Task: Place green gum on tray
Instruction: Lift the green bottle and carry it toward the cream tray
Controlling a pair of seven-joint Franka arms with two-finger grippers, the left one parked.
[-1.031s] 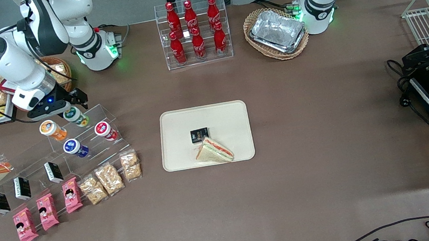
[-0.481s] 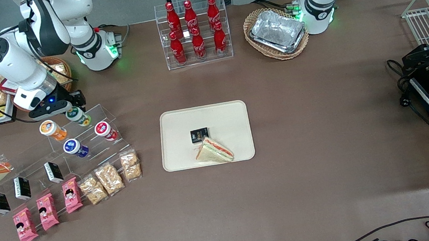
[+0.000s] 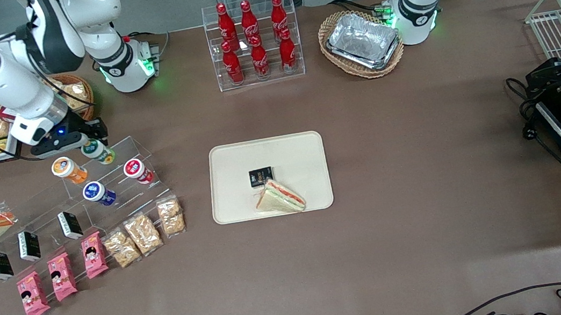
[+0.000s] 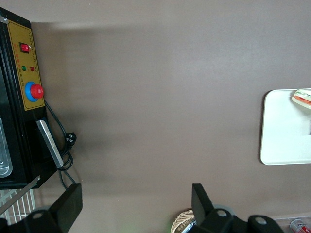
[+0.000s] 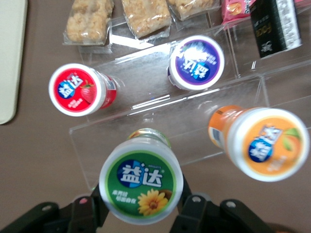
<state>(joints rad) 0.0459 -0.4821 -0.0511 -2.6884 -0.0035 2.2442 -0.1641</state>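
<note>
Green gum [image 5: 141, 185] sits between our gripper's [image 5: 141, 206] fingers [image 5: 193, 208] on the clear stepped rack's [image 5: 165, 133] top step; fingers are clamped on the can's sides just below its lid. In the front view we see the gripper [image 3: 88, 139] over the gum [image 3: 97, 151] at the working arm's end of the table. Orange can [image 3: 68, 170] is beside it on the same step; red can [image 3: 138, 171] and blue can [image 3: 98, 193] are one step lower, nearer the front cam. Tray [image 3: 287, 146] lies mid-table, well apart from the rack, w/ a sandwich [image 3: 280, 197] and a small black pack [image 3: 260, 176] on it. Snack bags [image 3: 144, 232] lie on the front of the rack.
</note>
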